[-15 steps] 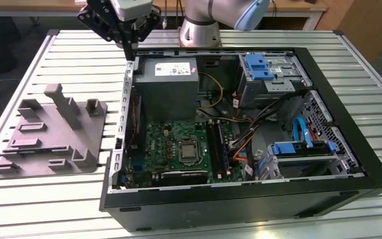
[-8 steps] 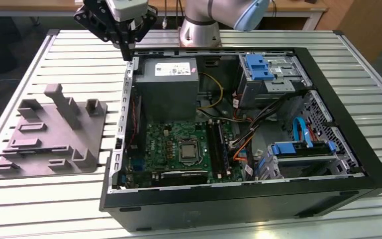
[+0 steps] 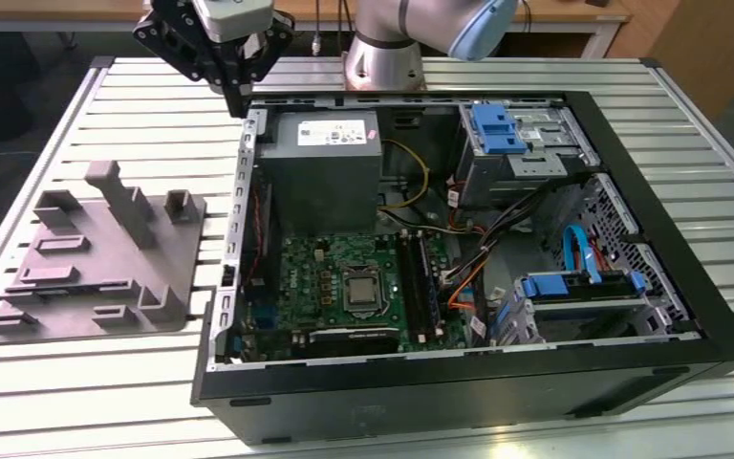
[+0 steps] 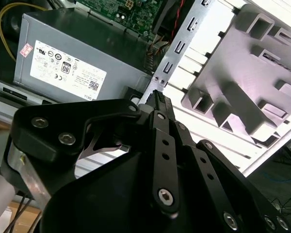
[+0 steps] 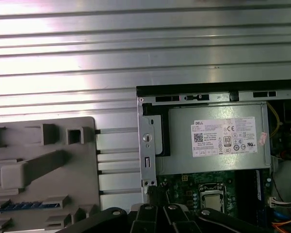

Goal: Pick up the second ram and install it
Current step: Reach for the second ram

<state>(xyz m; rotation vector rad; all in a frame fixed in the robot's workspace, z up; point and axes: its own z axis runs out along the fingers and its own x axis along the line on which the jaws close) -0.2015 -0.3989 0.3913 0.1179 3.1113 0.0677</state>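
The second ram (image 5: 20, 205) shows as a thin blue-green strip lying in a slot of the grey holder tray (image 5: 43, 170), on the slatted table beside the open computer case (image 3: 673, 316). My gripper (image 3: 237, 101) hangs above the case's back corner on the exterior view's left, by the grey power supply (image 3: 326, 163) and well apart from the tray (image 3: 87, 277). In both wrist views its black fingers (image 4: 158, 99) meet at the tips with nothing between them. The motherboard (image 3: 341, 287) has long black memory slots (image 3: 416, 277) beside the processor socket.
Inside the case, cables and blue drive brackets (image 3: 584, 287) crowd the exterior view's right side. Upright posts (image 3: 125, 196) rise from the tray. The case's metal wall (image 3: 246, 191) stands between tray and motherboard. The arm's base (image 3: 386, 57) is at the table's back.
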